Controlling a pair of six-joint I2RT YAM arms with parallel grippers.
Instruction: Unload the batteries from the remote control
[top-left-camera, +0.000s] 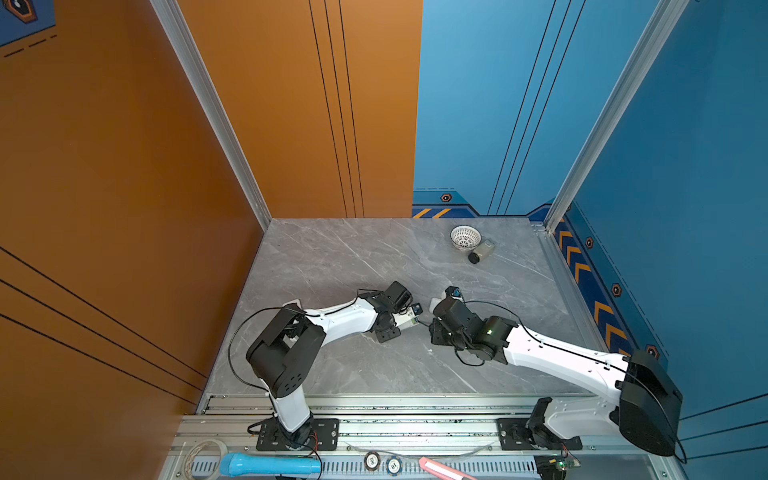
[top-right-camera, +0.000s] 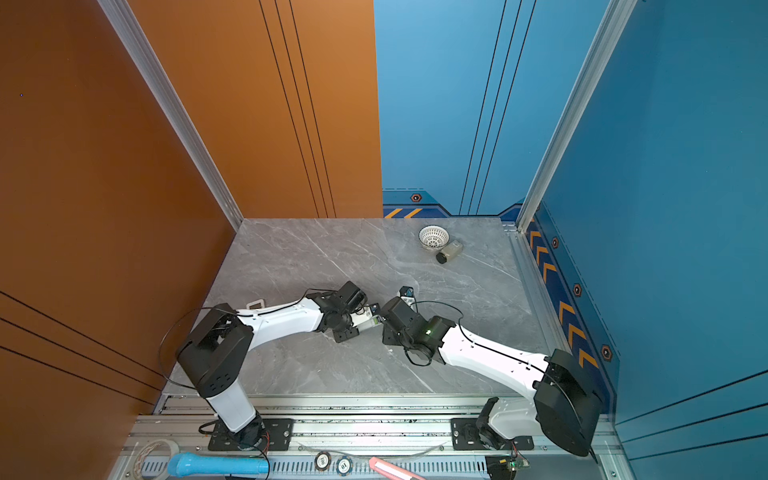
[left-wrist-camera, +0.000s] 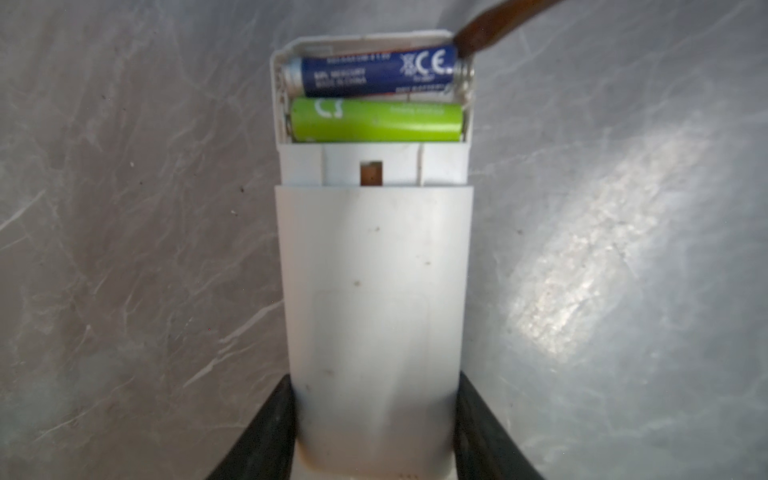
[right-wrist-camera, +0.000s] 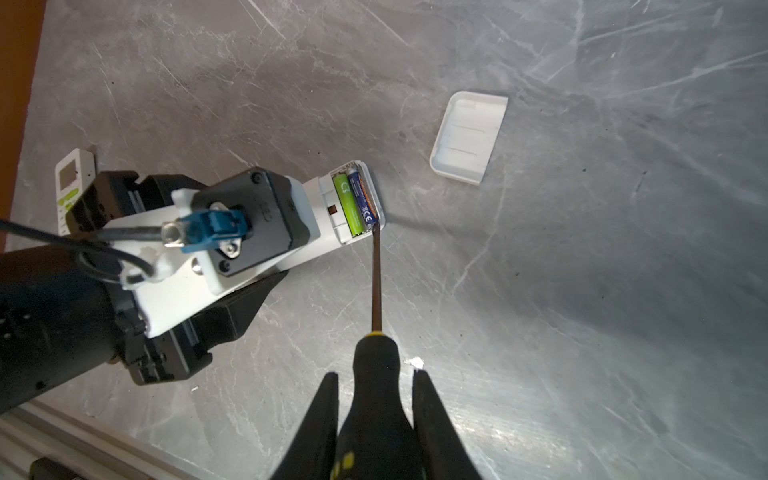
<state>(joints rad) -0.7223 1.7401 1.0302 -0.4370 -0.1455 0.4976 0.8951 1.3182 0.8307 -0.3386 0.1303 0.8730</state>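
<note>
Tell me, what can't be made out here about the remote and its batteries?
In both top views the batteries are too small to tell apart; the left arm covers most of the remote.
Left wrist view: the screwdriver is blurred and cut by the top edge; small print on the blue battery is unreadable.
Right wrist view: the second remote sits mostly behind the left arm.

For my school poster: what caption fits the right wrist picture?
Right gripper holds a screwdriver, its tip at the blue battery in the open remote.

Mesh bowl (top-left-camera: 465, 237), toppled bottle (top-left-camera: 482, 250) just beside; white cover (right-wrist-camera: 468, 137) lying flat
</note>
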